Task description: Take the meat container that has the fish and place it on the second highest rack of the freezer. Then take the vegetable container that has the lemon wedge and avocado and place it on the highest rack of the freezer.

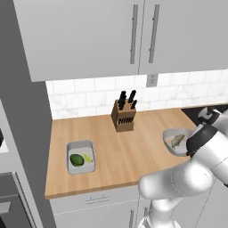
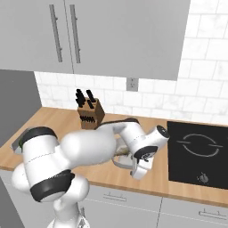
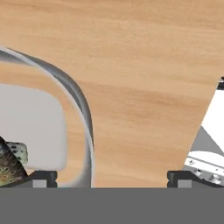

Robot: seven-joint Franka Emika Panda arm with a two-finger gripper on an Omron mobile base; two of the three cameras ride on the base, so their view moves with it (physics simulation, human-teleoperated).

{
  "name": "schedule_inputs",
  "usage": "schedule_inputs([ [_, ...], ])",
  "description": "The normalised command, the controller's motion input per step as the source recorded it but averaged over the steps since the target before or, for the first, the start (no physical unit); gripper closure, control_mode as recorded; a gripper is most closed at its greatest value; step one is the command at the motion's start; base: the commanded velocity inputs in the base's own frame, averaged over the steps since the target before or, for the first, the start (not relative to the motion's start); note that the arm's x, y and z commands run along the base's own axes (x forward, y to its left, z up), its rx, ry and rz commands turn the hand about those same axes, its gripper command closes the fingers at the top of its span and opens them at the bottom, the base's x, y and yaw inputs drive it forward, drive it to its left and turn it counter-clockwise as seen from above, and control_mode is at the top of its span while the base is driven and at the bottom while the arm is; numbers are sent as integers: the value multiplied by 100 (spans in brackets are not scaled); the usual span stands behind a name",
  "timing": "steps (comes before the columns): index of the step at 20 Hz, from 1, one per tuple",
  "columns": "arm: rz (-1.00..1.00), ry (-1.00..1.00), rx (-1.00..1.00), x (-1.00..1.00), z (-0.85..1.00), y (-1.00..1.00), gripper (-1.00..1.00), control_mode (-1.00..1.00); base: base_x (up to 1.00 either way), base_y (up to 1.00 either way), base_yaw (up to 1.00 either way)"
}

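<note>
A: Item one, the wooden butcher-block counter [image 1: 120, 156]. What sits on it?

B: At 9 o'clock in the left base view, a pale grey rectangular tray [image 1: 80, 156] holding the dark green rounded avocado [image 1: 76, 160] and, just beside it, the small pale yellow lemon wedge [image 1: 87, 156]. At 12 o'clock, against the white tile, a brown wooden knife block with black handles [image 1: 123, 114]. At 3 o'clock, a pale grey rounded container [image 1: 177, 141] holding the slender brownish-olive fish [image 1: 178, 140].

A: Item two, the gripper?

B: The white arm's two-finger gripper [image 3: 109, 178] is low over the fish container's near-right edge. The jaws stand spread wide, nothing between them. In the hand view one dark fingertip [image 3: 40, 178] sits inside the rim, near the fish, and the other outside over bare wood.

A: Reason for that stance?

B: Judged: the wall is straddled so closing would pinch the rim, which suits a shallow tray too wide to span. The fish container comes first in the task, so the avocado tray waits untouched.

A: Neighbours?

B: A black glass cooktop [image 2: 200, 151] lies at 3 o'clock in the right base view, apart from the container.
</note>
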Motion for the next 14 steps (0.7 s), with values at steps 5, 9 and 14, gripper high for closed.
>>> schedule_inputs([
  [5, -5, 6, 0, 0, -23, 0, -100, -100, 0, 0, 0],
  [9, -5, 3, 0, 0, -17, 0, -100, -100, 0, 0, 0],
  [14, -4, 0, 0, 0, -12, 0, -100, -100, 0, 0, 0],
])
